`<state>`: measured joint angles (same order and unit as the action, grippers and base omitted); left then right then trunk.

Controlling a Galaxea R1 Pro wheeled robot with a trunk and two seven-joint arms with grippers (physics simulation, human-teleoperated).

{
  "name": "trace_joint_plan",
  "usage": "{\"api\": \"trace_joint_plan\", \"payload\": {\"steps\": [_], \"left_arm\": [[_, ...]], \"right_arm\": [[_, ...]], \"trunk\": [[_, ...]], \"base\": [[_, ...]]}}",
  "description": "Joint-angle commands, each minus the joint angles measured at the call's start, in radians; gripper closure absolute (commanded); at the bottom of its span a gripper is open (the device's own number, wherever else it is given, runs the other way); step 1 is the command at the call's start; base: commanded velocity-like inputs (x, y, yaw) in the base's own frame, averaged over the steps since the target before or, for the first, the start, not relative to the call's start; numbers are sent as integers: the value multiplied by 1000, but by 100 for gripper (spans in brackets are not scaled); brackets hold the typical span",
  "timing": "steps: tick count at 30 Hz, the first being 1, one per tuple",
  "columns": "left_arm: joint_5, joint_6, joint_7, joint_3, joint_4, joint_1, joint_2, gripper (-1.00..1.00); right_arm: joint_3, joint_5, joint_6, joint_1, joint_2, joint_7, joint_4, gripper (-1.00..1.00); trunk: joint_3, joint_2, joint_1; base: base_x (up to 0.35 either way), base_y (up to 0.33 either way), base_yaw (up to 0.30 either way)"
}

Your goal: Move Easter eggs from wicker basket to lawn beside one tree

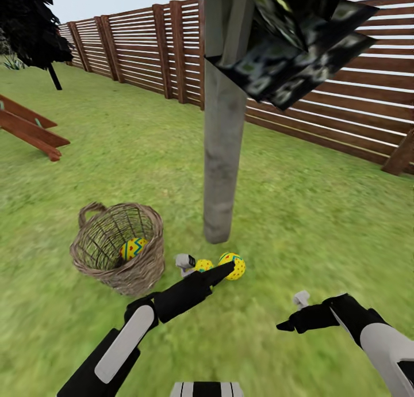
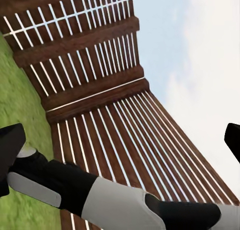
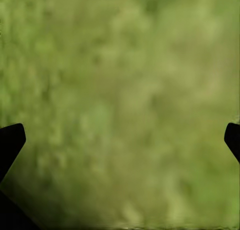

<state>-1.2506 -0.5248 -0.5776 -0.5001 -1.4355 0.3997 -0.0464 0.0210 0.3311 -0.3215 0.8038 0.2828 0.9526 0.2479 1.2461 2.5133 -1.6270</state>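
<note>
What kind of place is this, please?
It looks like a fenced garden or back yard, rendered in a simulator: green lawn all round, a brown slatted wooden fence behind, and a pale grey tree standing beside a wicker basket.

The eggs [image 1: 133,248] are yellow with blue zigzag bands and little red marks. The basket [image 1: 141,270] is brown-grey twigs. The lawn [image 1: 322,224] is blotchy green. The tree trunk [image 1: 223,155] is pale grey, with dark, pale-speckled leaves [image 1: 287,46]. The fence [image 1: 356,109] is brown slats.
</note>
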Motion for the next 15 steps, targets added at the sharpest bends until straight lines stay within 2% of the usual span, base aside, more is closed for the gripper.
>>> {"api": "trace_joint_plan", "payload": {"steps": [1,5,8,15], "left_arm": [[-10,-8,1,10,0,0,-1,-100],[-11,-6,-6,33,0,-3,-6,-100],[-14,-6,-33,37,0,-4,-10,-100],[-15,-7,-50,37,0,-4,-10,-100]], "right_arm": [[2,-2,-10,0,0,1,2,-100],[2,-1,-10,-1,-1,-3,1,-100],[2,-4,-10,-6,-1,-3,1,-100],[2,-4,-10,-8,-1,-4,1,-100]], "trunk": [[1,0,1],[1,0,1],[1,0,1],[1,0,1]], "base": [[-210,0,0],[-49,53,0],[-4,255,0],[-1,294,0]]}}
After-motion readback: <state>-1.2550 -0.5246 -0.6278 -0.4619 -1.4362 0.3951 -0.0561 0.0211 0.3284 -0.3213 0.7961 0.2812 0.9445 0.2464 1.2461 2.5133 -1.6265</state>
